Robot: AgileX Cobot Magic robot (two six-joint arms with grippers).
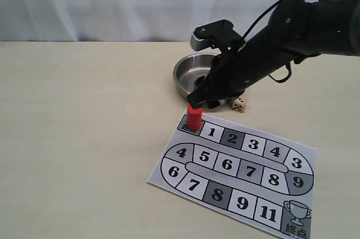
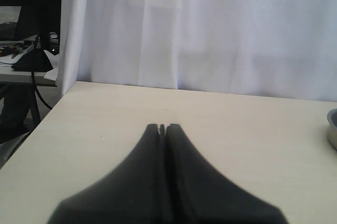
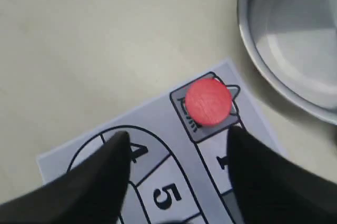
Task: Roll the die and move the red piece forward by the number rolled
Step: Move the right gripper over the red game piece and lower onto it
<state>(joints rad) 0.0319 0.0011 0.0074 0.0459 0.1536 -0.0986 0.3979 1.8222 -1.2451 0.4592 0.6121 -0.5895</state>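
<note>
My right gripper (image 3: 179, 135) hangs above the corner of the board with its jaws spread wide and nothing between them. In the right wrist view the two dark fingers sit either side of the track, just short of the red piece (image 3: 209, 101). The piece stands upright on the grey start square, beside square 1. It is a plain, solid little cylinder with a flat matte top. I expect it to be light, rigid and not fragile, but tall for its footprint, so a nudge from one finger could tip it. I would close on its round side low to mid-height, both pads meeting it together.

The game board (image 1: 236, 166) is a thin printed paper sheet lying flat, and it may slide or lift if the piece drags, so I'd lift clear before travelling.

The die (image 1: 239, 104), a small pale cube with rounded corners and dark pips, rests on the table just beside the polished steel bowl (image 1: 183, 70), off the board's far edge. I cannot read its top face for certain.

My left gripper (image 2: 163, 127) is pressed closed on nothing, over the bare, smooth, pale table (image 2: 105, 118).
</note>
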